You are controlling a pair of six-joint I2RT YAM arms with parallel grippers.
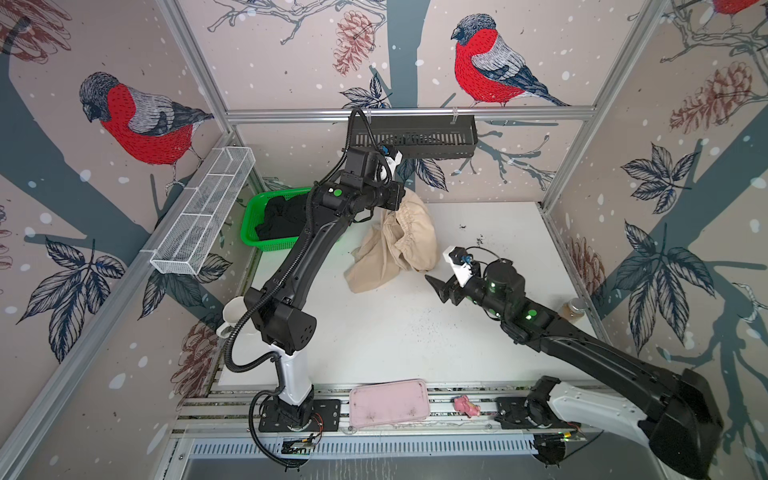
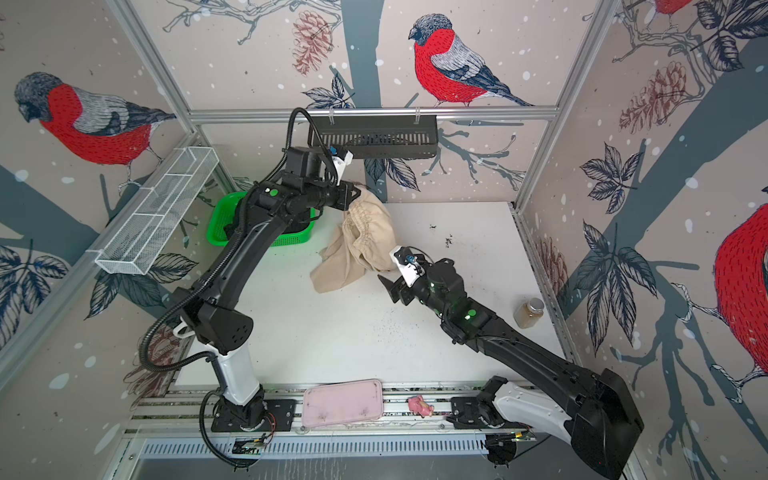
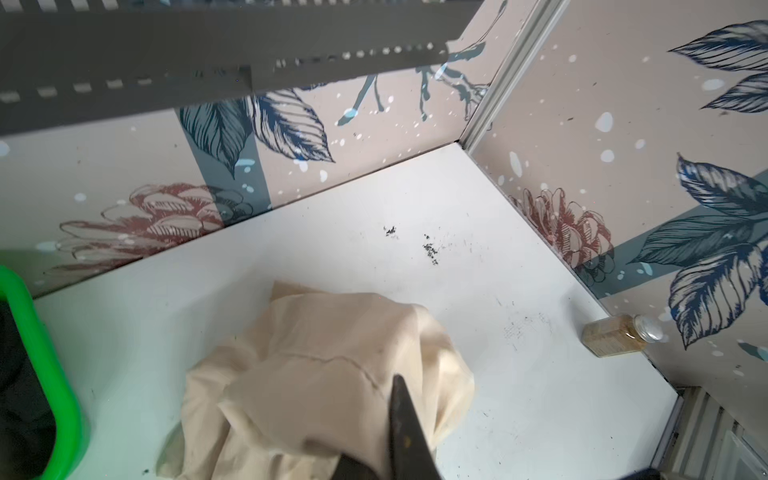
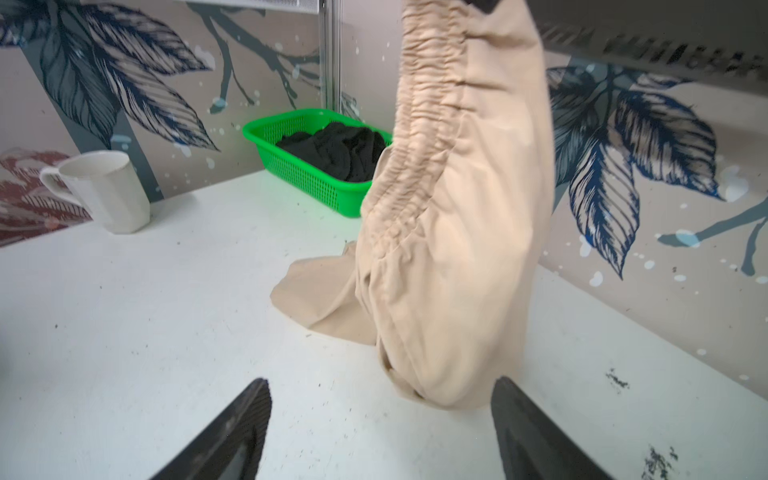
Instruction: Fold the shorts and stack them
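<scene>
Left gripper (image 1: 402, 198) jaws pressed together, pinching the beige shorts (image 1: 399, 245) at the top edge, lifted near the back wall just under the dark wall basket (image 1: 419, 139). In the left wrist view one dark finger (image 3: 405, 419) lies against the cloth, with fabric bunched around it. The beige shorts hang from that grip: gathered waistband (image 4: 419, 137) runs down the hanging part, lower cloth trails onto the white surface (image 1: 395, 328) and spreads toward the front-left. Bottom of the hanging bulge sits just ahead of the right gripper.

Right gripper (image 1: 441, 289) jaws spread wide, nothing between them. It is well above the surface, pointing at the beige shorts and close to them but apart; both fingers (image 4: 232, 432) frame the hanging cloth in the right wrist view.

Black shorts (image 1: 280, 218) are crumpled inside the green basket (image 1: 253, 208) at the back-left of the surface, partly behind the left arm in both top views.

White mug (image 4: 104, 191) at the left edge. Small jar (image 2: 528, 312) with brown contents at the right edge by the wall. Pink tray (image 1: 388, 402) and small pink rag (image 1: 467, 406) on the front rail between the arm bases. White mesh rack (image 1: 203, 212) on the left wall. Dark specks (image 3: 430, 249) scattered on the surface.
</scene>
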